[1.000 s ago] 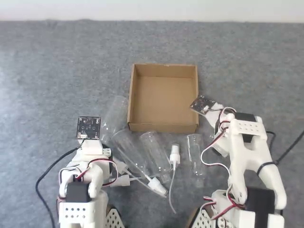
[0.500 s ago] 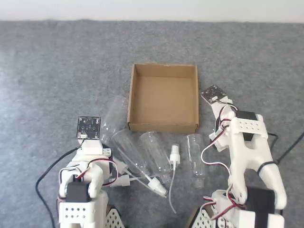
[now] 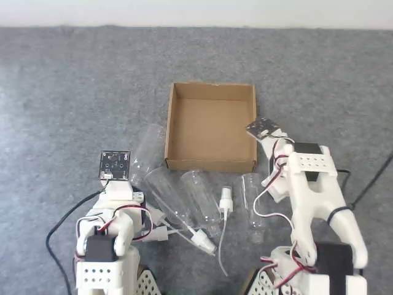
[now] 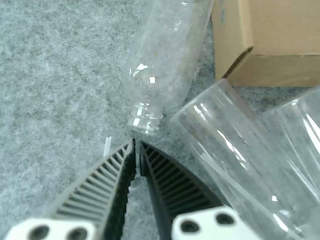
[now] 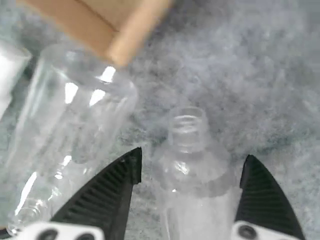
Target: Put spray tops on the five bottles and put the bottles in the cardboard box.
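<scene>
Surface: grey carpet under everything, with both arms at its near edge.
Box: the box sits mid-carpet, open, with nothing in it.
Right gripper: the right gripper is spread wide, one jaw on each side of a bottle without pinching it. The bare neck points ahead of the jaws, near a box corner.
Left gripper: the left gripper has its jaws pressed together on nothing. Its tips are just short of the mouth of a side bottle lying beside the box.
Step in hand: probably the right arm's grasp of a first bottle. No bottle is boxed yet.
Doing it well: set the jaws on the body below the shoulder, so the neck stays free for a top. Squeeze gently, since thin clear plastic will likely flex and slip. Keep the jaws clear of the neighbour bottle lying just beside.
Bottles: five. These are the three named, plus two middle bottles lying in front of the box. I cannot tell whether those two wear tops.
Spray tops: four can be made out. One loose top has its tube trailing toward the arms, another lies at the near end of the middle bottles, and two more tops lie near the left arm. Any others are hidden.
Boxes: one.
Arms: two.
</scene>
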